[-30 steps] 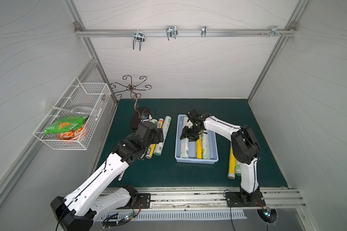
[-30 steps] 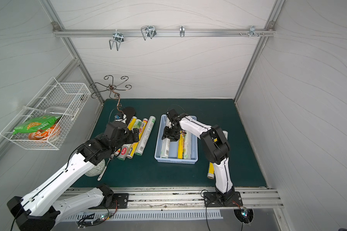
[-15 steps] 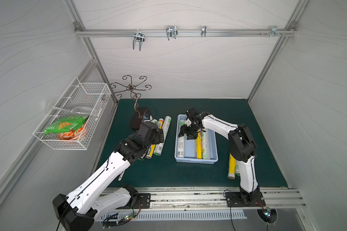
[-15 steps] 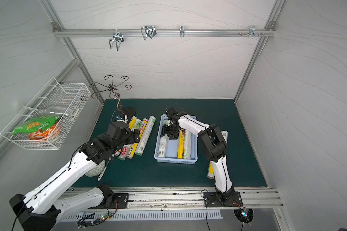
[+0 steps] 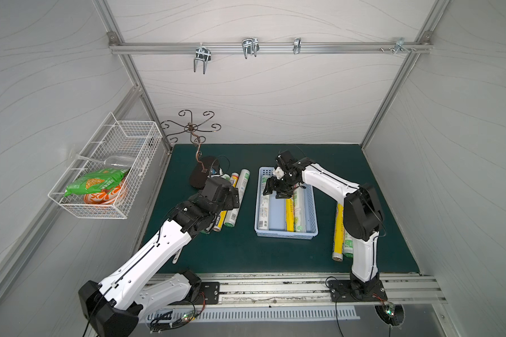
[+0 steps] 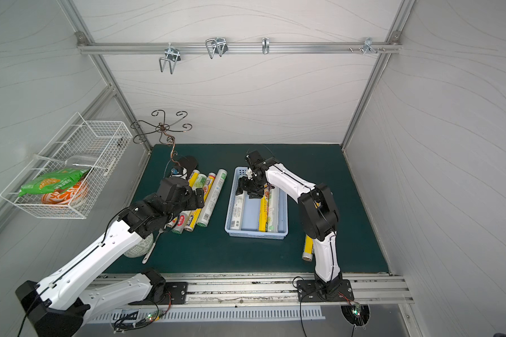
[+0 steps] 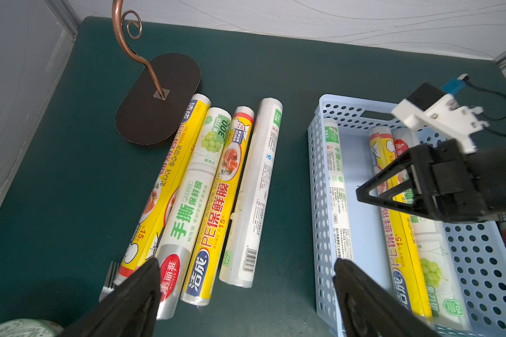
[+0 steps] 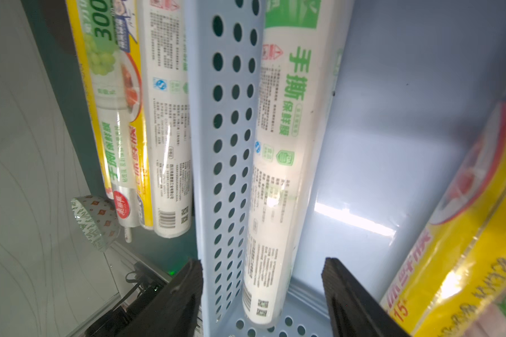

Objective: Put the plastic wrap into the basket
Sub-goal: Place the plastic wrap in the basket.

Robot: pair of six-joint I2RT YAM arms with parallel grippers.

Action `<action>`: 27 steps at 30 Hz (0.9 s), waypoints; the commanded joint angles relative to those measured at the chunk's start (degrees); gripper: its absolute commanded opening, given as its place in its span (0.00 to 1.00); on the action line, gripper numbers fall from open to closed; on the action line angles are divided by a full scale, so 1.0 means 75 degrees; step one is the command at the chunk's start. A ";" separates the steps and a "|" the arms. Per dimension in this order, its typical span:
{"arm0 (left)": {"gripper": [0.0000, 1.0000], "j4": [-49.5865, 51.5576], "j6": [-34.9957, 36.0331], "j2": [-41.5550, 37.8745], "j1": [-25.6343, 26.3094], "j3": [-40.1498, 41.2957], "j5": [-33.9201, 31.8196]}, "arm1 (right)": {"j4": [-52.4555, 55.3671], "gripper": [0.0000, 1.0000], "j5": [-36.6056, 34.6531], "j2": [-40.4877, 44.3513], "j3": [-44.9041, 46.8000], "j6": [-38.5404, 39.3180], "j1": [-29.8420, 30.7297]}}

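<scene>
On the dark green surface, a light blue basket holds three rolls of plastic wrap. The right jaws hang open and empty over its far end, spanning its left wall and the white roll against it. The left jaws gape wide, holding nothing, above four rolls side by side left of the basket; two more rolls lie to its right.

Pale blue hole-dotted basket; yellow and white-green plastic wrap.
</scene>
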State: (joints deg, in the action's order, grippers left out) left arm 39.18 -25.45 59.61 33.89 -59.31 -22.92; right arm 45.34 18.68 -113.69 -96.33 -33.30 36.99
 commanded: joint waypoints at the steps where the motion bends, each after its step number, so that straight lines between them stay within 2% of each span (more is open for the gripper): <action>1: 0.95 -0.0294 0.0117 0.0124 -0.0042 -0.0102 -0.0038 | 0.0564 0.70 -0.0140 0.0659 0.0001 0.0356 -0.0042; 9: 0.96 -0.0323 0.0361 0.0629 -0.0225 -0.0372 0.0047 | 0.0962 0.70 -0.0391 0.1790 0.0352 0.0639 -0.0167; 18: 0.99 -0.0368 0.0739 0.1550 -0.0475 -0.0865 0.0540 | 0.1255 0.72 -0.0580 0.3102 0.1131 0.0909 -0.0483; 27: 0.99 -0.0699 0.0761 0.2579 -0.0725 -0.1120 0.0894 | 0.1510 0.83 -0.0768 0.4374 0.2217 0.1195 -0.1079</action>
State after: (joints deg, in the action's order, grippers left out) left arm 36.95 -20.56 77.06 29.19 -65.06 -17.43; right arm 53.98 13.85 -83.68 -81.34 -25.98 30.30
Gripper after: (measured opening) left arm 0.988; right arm 0.820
